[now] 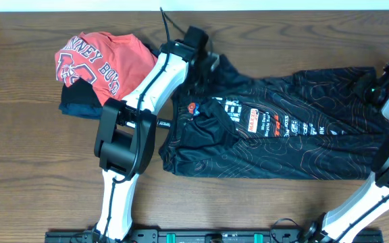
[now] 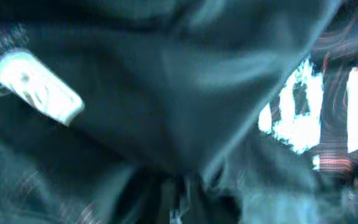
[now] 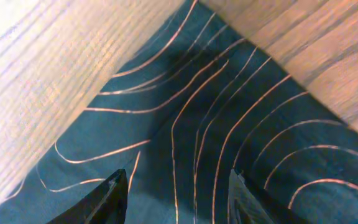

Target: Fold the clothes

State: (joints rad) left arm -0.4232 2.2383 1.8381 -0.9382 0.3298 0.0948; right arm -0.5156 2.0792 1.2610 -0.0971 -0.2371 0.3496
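on wooden table [image 1: 32, 155], jersey [image 1: 302, 145] spread; right end effector [image 3: 178, 179] released, left end effector [image 1: 208, 59] unclear

You've got 1 red T-shirt [image 1: 103, 57] with white lettering, crumpled, at upper left, lying on 1 folded navy garment [image 1: 80, 106]. Both sit on the wood-grain worktop [image 1: 19, 169]. 1 black rail [image 1: 201, 236] runs along the near edge.

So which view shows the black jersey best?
Overhead: it shows nearly all of the jersey laid across the table, with the logos and outline readable. Left wrist gives only a blurred close-up of dark cloth and white lettering; right wrist shows only one corner with contour lines.
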